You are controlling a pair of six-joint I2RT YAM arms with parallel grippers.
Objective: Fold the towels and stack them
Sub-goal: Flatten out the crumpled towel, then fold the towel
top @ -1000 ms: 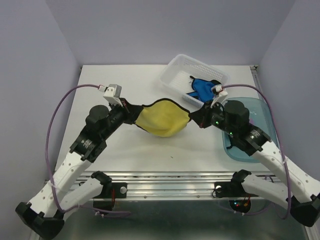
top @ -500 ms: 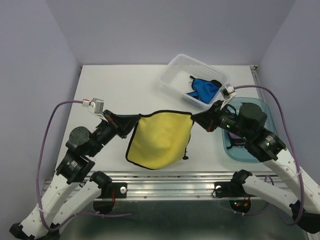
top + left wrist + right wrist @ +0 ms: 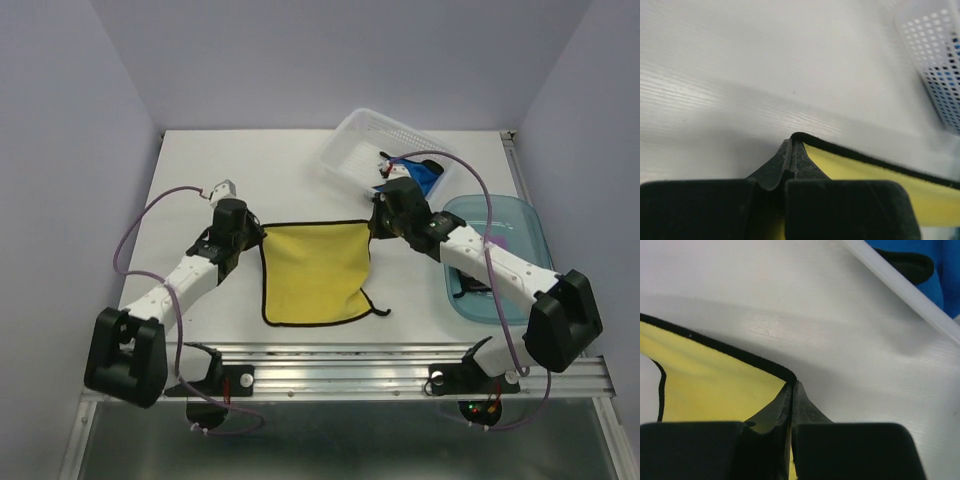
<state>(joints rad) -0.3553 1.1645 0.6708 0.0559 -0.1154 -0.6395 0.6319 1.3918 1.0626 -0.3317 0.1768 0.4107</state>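
Yellow towel (image 3: 315, 272) hangs spread out over the white counter (image 3: 250, 170), towards the front middle, with dark edging all round. The left claw (image 3: 258, 236) is pinched tight on its far left corner. The right claw (image 3: 372, 228) is clamped just as tightly on its far right corner. Both are raised above the counter surface. Behind the right arm, a blue towel (image 3: 428, 177) sits in the white basket (image 3: 345, 140).

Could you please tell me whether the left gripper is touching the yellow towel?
Touching. The left wrist view shows the left gripper shut on a black-edged corner of the yellow towel, with the corner pinched between its closed fingertips.
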